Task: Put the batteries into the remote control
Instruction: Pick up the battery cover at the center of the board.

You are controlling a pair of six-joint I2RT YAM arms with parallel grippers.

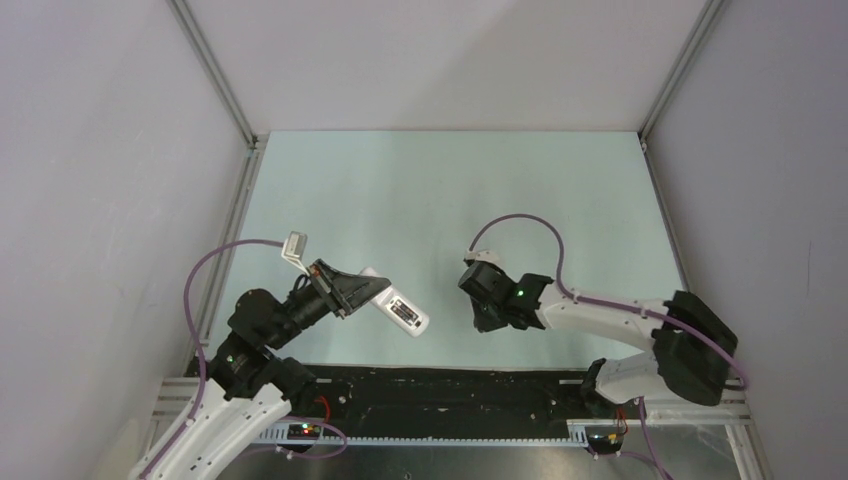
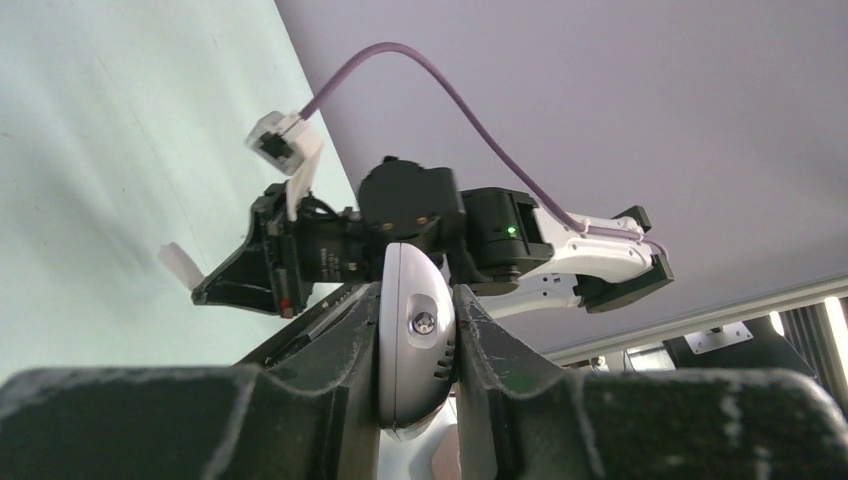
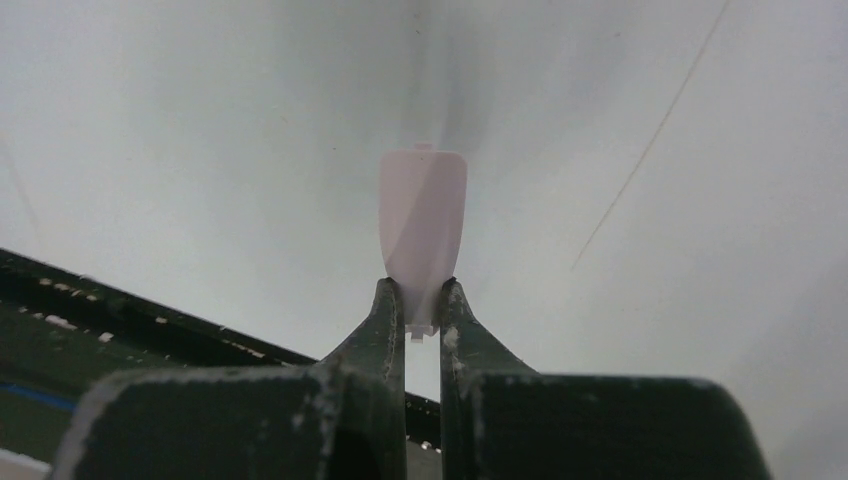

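Observation:
My left gripper (image 1: 372,293) is shut on the remote control (image 1: 404,314), a small white oblong handset held above the table and pointing right. In the left wrist view the remote (image 2: 415,335) stands on edge between the gripper's (image 2: 417,300) two fingers, with a screw showing. My right gripper (image 1: 472,290) is shut on the plain white flat cover piece (image 3: 422,215), pinched by its end in the right wrist view (image 3: 420,300). The cover's tip (image 2: 178,264) also shows in the left wrist view. Batteries are in view in the remote's open compartment.
The pale green table mat (image 1: 450,200) lies between grey enclosure walls with metal posts. A black strip (image 1: 450,390) runs along the near edge. A white cable connector (image 1: 296,246) sticks up behind my left wrist.

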